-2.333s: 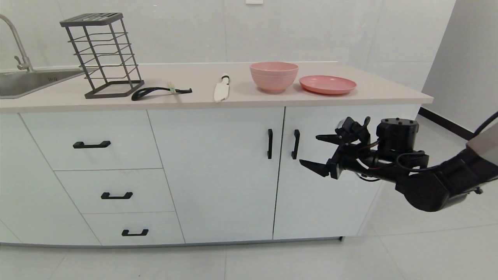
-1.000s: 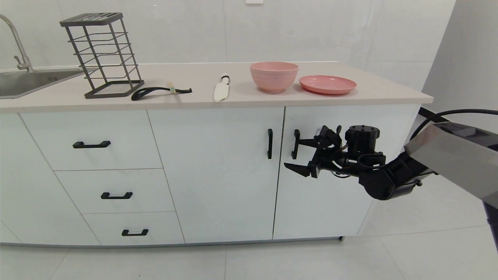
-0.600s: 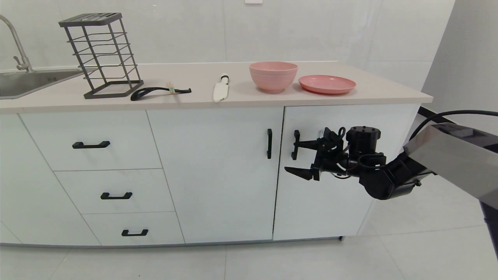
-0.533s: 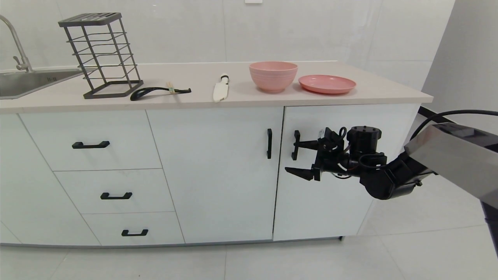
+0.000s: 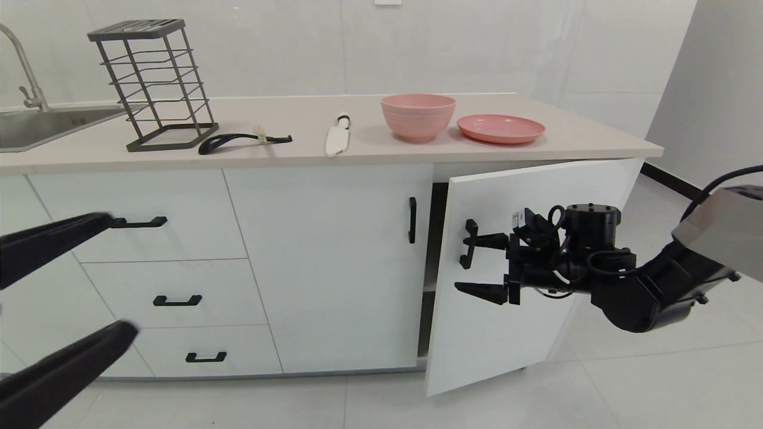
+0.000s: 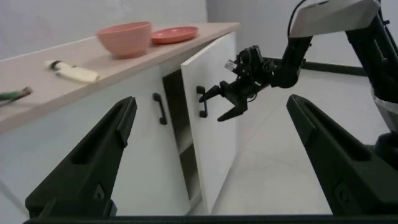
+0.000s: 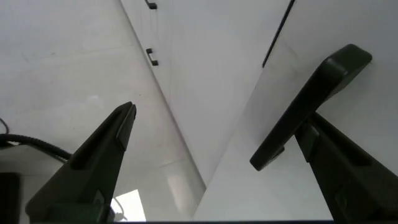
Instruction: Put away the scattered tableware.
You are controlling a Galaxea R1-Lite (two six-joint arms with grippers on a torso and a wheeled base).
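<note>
The right gripper (image 5: pixel 471 265) is spread wide and clasps nothing. Its upper finger is hooked at the black bar handle (image 5: pixel 469 244) of the flat white right-hand cabinet door (image 5: pixel 524 322), and its lower finger hangs free in front of the door panel. The left gripper (image 5: pixel 122 273) is also wide open and holds nothing, hovering before a stack of three white drawers with black handles (image 5: pixel 179 262), well apart from the tableware. A long beige countertop (image 5: pixel 298 116) runs across the white cabinets. The right-hand cabinet door stands ajar, leaving a dark gap beside the closed white left-hand door (image 5: pixel 334 268). It covers most of the opening, and what lies inside the cabinet cannot be made out. At the counter's far left is a sunken steel sink (image 5: pixel 42 125) with a curved tap (image 5: pixel 21 59). Near it stands an upright black wire rack (image 5: pixel 158 89) with a slatted top. All the tableware lies on the countertop. A round pink bowl (image 5: pixel 418 116) sits upright roughly above the gap, its inside hidden. A shallow round pink plate (image 5: pixel 501 128) is just beside it towards the right end. To the bowl's left lies a white knife (image 5: pixel 338 137), its handle pointing towards the wall. Further left is a black long-handled spoon (image 5: pixel 229 142) near the rack's foot, with a short pale tie around its handle.
</note>
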